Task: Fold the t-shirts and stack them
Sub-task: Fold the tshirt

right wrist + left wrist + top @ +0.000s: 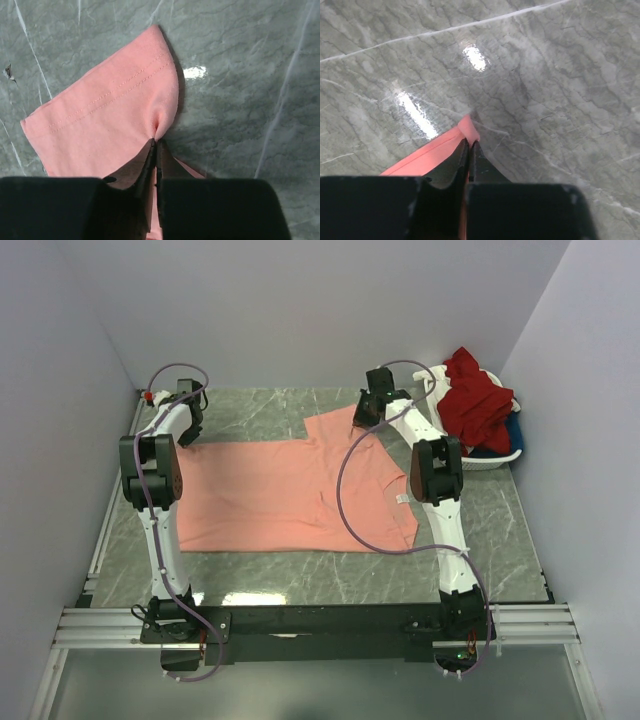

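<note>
folding of the salmon-pink t-shirt (pixel 290 495) is in hand: it lies flat on the table (pixel 250 405), left gripper (pixel 470 146) pinching its far hem corner, right gripper (pixel 156 145) pinching the far sleeve. next, i judge, both should draw that edge a little farther away, then let go.

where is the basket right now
In the top view, the basket sits at the far right corner of the table, right of the right arm, with a dark red shirt heaped in it.
</note>
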